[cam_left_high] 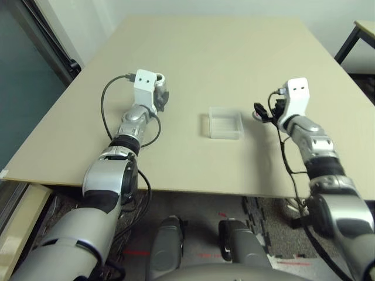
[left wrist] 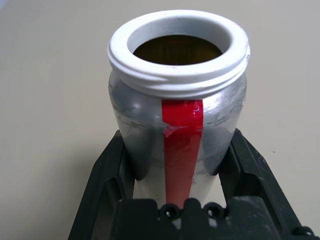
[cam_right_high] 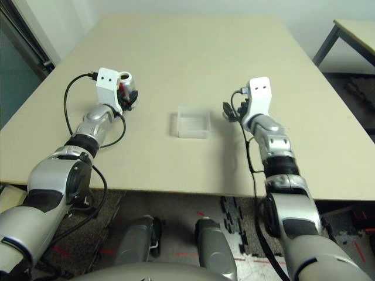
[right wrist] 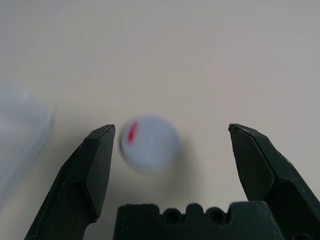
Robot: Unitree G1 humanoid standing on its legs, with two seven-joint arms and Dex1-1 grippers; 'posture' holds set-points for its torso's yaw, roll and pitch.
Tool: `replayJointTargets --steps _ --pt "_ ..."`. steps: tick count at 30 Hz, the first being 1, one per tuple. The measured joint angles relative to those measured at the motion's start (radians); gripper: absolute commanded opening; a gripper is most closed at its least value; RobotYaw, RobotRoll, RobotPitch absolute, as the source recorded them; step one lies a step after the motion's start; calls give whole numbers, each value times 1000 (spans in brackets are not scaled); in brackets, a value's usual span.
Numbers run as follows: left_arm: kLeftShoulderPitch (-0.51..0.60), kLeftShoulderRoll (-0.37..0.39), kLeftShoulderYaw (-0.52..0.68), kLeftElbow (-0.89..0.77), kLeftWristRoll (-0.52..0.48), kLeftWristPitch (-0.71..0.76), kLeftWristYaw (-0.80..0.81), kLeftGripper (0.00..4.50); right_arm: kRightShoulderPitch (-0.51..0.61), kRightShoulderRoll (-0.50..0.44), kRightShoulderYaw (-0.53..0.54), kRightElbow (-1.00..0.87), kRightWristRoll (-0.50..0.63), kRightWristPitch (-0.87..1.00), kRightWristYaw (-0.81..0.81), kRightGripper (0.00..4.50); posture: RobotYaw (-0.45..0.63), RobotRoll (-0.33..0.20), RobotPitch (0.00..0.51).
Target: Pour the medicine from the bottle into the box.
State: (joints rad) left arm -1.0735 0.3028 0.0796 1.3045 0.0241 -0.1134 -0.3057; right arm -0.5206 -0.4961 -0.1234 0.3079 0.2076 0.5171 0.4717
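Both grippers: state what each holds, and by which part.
Left gripper grips the bottle by its lower body. Right gripper is open, holding nothing.

Big beige table point(cam_left_high: 193, 52), mostly bare. Little round grey cap point(right wrist: 149, 143) with a red mark lying flat on it. Corner of another table point(cam_right_high: 351, 29) off at the far right, dark floor below.

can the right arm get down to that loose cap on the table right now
Probably yes. The right end effector is open just above the cap, the cap lies between its fingers, and nothing sits in between.
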Motion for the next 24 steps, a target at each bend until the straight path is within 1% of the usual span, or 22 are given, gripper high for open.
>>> replayJointTargets --steps 4,7,9,12,15,18,24 --pt "-52 18 -88 18 103 2 -1 2464 128 -162 41 -283 56 208 148 4500 -78 0 72" --pt "-103 30 -138 22 171 0 4 2464 152 -198 77 -403 93 310 209 4500 -93 0 71" --pt "-139 25 -187 25 224 -10 13 2464 152 -198 113 -460 110 354 230 4500 -97 0 70" --pt "-188 23 -308 34 349 -41 45 2464 142 -190 170 -503 121 401 241 4500 -104 0 68" --pt "-239 9 -463 50 506 -66 81 2464 102 -172 207 -503 120 416 240 4500 -107 0 67" --pt "-296 -24 -611 51 653 -105 126 2464 53 -156 235 -497 112 415 238 4500 -116 0 66" --pt "-365 -61 -810 61 857 -143 216 2464 7 -116 277 -442 78 397 225 4500 -130 0 61"
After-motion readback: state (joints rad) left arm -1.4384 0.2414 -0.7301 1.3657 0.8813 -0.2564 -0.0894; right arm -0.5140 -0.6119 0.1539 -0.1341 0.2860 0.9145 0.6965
